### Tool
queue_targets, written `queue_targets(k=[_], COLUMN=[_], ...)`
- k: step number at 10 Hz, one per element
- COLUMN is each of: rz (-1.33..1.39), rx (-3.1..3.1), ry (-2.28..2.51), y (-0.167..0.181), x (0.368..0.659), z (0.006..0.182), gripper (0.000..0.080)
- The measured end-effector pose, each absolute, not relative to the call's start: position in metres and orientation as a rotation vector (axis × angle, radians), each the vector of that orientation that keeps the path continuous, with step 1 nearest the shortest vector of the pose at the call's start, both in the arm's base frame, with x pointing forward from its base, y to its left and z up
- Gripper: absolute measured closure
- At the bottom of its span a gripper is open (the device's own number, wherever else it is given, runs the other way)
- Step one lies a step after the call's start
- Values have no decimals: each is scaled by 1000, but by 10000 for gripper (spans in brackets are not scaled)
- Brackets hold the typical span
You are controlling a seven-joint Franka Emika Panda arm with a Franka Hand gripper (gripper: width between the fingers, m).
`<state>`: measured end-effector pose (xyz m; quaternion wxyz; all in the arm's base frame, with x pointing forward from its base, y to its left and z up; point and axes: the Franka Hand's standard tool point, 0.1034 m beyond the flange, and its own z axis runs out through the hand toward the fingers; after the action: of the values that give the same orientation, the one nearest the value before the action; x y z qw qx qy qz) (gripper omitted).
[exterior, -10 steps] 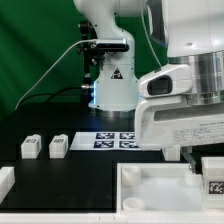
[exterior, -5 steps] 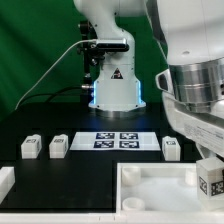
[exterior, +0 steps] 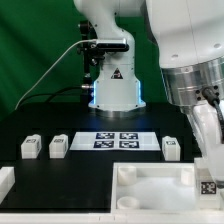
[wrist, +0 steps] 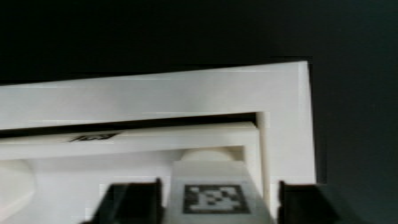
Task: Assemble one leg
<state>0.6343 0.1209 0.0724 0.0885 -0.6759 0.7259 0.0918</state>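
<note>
**Leg held in the claw over a corner of the panel**

From my remote station I see the claw (wrist: 214,200) closed on one leg (wrist: 215,196). In the wrist view its two dark fingers (wrist: 123,203) press the leg from both sides, and the tagged face of the leg looks straight to the camera. In the exterior view this same leg (exterior: 206,186) stands upright, its long axis vertical, with the tag facing the camera. It is at the corner of the white panel (exterior: 150,181) on the exterior view's right, at the near edge. I cannot tell if its lower end already touches the panel or only hangs just above it.

The wrist view shows the panel's raised rim (wrist: 196,140) and a recess (wrist: 210,156) directly beside the leg.

Three more legs rest on the black counter (exterior: 90,170), all beyond the panel. Two of them (exterior: 32,147) (exterior: 59,146) stand near each other, to the panel's far left in the exterior view. The third (exterior: 171,148) is behind the panel's right part. The marker board (exterior: 118,140) lies between this third leg and the pair.
</note>
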Motion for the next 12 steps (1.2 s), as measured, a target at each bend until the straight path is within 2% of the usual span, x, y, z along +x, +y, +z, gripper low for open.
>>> queue_targets(k=[1,2,3,4,7,9,11,12], rz=[271,261,224,202,145,101,49,57], rx=[-2028,-2091,-2231,-2412,-2661,-2859,-2994,-2980], ry=[2144,2077,1915,1672,1234,781,404,450], y=[121,121,126,129,126,115,116,117], x=[634,634,629,622,621,622,631,630], z=[72,72,68,68,68,66,73,71], gripper=[323,204,204,161,152,151,151,248])
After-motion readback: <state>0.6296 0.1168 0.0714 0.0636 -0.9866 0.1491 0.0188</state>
